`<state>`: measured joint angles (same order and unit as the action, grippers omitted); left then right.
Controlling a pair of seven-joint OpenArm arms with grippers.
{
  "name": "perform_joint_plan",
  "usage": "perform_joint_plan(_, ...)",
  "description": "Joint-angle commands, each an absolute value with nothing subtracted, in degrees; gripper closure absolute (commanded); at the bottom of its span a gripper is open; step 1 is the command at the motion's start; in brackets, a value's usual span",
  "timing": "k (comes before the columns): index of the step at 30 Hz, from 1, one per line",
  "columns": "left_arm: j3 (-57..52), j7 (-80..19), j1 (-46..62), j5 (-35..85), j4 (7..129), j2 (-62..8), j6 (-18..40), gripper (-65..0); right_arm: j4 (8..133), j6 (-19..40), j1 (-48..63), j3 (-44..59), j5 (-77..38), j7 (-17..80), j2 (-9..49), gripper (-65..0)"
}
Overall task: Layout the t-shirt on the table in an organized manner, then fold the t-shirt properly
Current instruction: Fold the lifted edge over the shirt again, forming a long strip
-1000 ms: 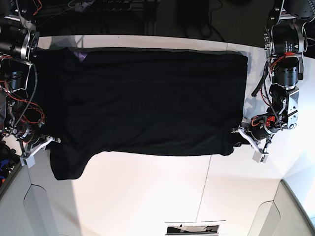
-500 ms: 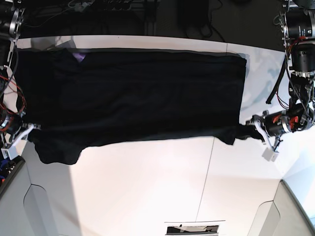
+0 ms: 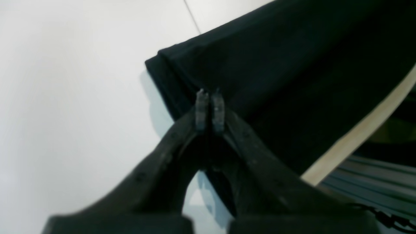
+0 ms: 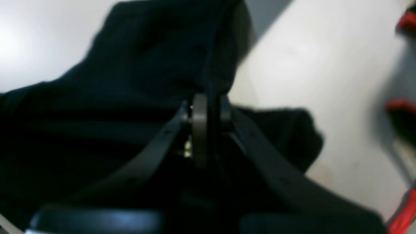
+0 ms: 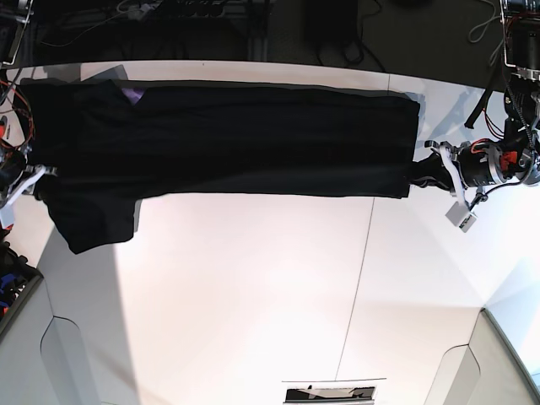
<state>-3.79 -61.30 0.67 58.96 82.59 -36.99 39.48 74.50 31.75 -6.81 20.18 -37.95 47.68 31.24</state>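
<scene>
i have my left gripper (image 3: 210, 109) raised beside the right edge of the base view, jaws pinched together on black cloth. my right gripper (image 4: 208, 110) sits at the opposite edge, wrist level, its jaws likewise clamped on dark fabric.

Large smooth white tabletop (image 5: 253, 287), thin dark seam line (image 5: 356, 287) running across it. Black short-sleeved cloth t-shirt (image 5: 236, 139) lies stretched in a long band along the far edge; one sleeve droops nearer.
</scene>
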Motion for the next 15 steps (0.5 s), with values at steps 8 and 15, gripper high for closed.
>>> perform_joint_plan(8,-4.3,-60.8,2.7,59.6,84.4,-38.1,40.0,0.0,76.2,31.7,-3.8,20.8,-38.4,46.7,32.6,0.0)
perform_joint_plan(15,-4.3,-61.1,3.5,59.4,84.4,-38.1,40.0,-16.4,76.2,31.2,-3.0,20.8,-36.7,48.4,32.3,-19.2)
